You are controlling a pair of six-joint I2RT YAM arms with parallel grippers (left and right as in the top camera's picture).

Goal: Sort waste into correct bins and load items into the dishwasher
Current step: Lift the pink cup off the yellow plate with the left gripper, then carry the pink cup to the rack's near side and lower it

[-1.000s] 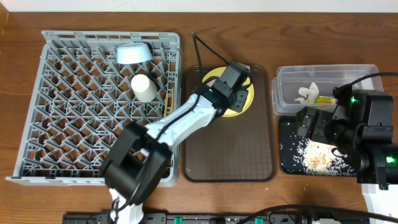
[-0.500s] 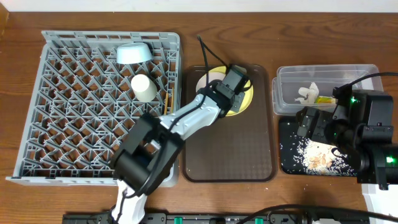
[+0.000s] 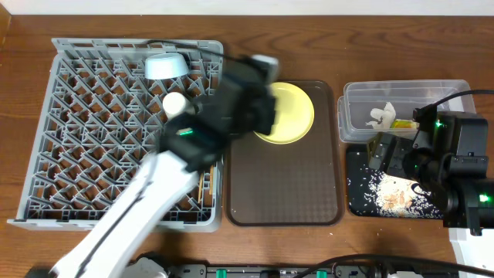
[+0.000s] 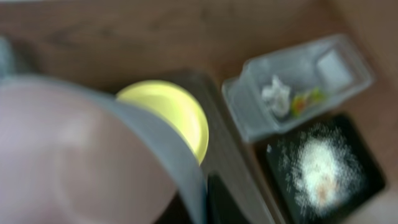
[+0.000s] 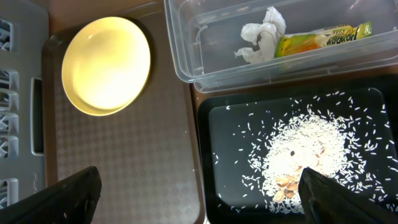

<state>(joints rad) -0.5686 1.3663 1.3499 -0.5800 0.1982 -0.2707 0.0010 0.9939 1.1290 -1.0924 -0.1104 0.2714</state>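
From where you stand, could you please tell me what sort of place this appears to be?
Probably a tabletop mock-up of a dish-clearing station: a grey dish rack beside a brown serving tray with a yellow plate, plus a clear tub holding a tissue and a black tray of rice.

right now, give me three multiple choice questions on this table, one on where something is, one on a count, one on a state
1. Where does the yellow plate lie?
A) in the grey rack
B) on the brown tray
C) in the black tray

2. How many pieces of waste lie in the clear tub?
A) none
B) two
C) four

3. How does the right gripper stand?
A) shut on the plate
B) shut on a cup
C) open, holding nothing

Answers:
1 B, the plate rests at one end of the tray.
2 B, only the tissue and the wrapper are inside.
3 C, its fingers stand wide apart, gripping nothing.
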